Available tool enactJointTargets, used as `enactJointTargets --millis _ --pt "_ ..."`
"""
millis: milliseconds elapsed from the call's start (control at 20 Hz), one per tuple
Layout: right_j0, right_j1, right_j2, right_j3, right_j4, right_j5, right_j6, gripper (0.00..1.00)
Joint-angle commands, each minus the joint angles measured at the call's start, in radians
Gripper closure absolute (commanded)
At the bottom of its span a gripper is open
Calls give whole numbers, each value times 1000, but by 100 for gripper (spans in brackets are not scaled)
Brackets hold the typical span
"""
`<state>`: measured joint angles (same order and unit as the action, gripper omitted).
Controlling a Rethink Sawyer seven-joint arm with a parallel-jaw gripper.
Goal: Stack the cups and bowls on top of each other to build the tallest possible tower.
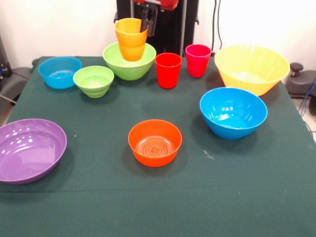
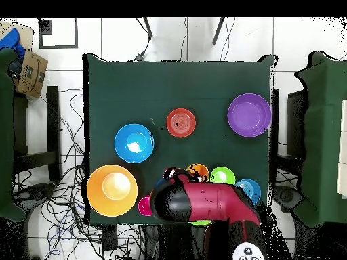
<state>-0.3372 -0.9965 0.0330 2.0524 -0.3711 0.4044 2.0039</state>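
Note:
My gripper is shut on the right rim of the yellow-orange cup, which hangs slightly tilted in the air, in front of and above the large green bowl. To the right of that bowl the red cup and the pink-magenta cup stand upright on the table. Separate on the green cloth are a small green bowl, a small blue bowl, an orange bowl, a bigger blue bowl, a large yellow bowl and a purple bowl. In the overhead view the arm hides most of the large green bowl.
From above, the orange bowl lies toward the table's middle and the purple bowl near its edge. Bare cloth stretches beyond them. Cables and dark furniture surround the table.

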Motion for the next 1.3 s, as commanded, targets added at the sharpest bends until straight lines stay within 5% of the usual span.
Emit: enactJointTargets --millis 50,400,750,1000,1300 --pt "-110 -8 115 75 93 139 -45 100" --pt "-31 120 83 -17 101 99 87 100" --pt "120 430 -16 -331 145 43 222 100" --pt "163 513 -52 -450 200 52 216 100" --pt "121 591 5 -560 239 88 116 100"
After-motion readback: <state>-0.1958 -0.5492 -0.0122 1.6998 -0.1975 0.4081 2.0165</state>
